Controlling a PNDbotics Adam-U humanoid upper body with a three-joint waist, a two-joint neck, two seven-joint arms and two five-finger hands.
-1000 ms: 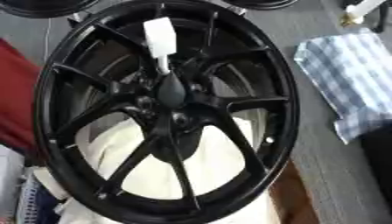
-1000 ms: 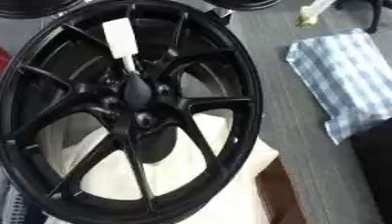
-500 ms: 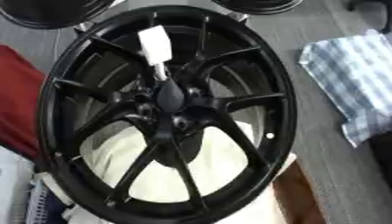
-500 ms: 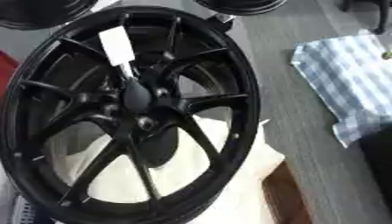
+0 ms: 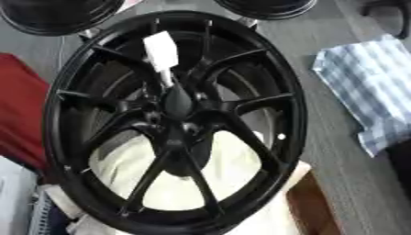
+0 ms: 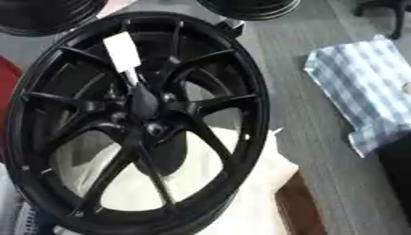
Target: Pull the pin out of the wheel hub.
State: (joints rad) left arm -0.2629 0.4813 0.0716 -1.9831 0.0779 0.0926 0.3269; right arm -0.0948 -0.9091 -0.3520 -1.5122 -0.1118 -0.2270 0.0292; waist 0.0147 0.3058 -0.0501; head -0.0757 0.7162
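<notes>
Big black wheel (image 5: pixel 173 124) filling the middle of both views, tilted, face turned up toward the camera, spokes fanning out from the hub (image 5: pixel 178 106). White tag (image 5: pixel 160 52) lying over the upper spokes, just above the hub, with a thin pale stem running down from it to the hub's top edge. Pin itself too small to make out apart from that stem; still seated at the hub, by the look of it, not pulled clear.

No hands anywhere in either view, left or right, so nothing to say on whether fingers are spread or curled. Nothing touching the wheel from above.

Under the wheel, cream cloth (image 5: pixel 233 174) showing through the lower spokes and spilling out past the rim at the bottom right. Brown surface (image 6: pixel 298 206) peeking out just beside that cloth at the lower right. Checked blue-and-white cloth (image 5: pixel 371 87) spread on the grey floor (image 6: pixel 281 82) to the right, well apart from the wheel. Red shape (image 5: pixel 20 114) along the left edge, partly behind the rim. Two more dark wheels at the top edge, one at the upper left (image 5: pixel 56 16), one at the upper middle (image 5: pixel 269 7), both cut off by the frame.
</notes>
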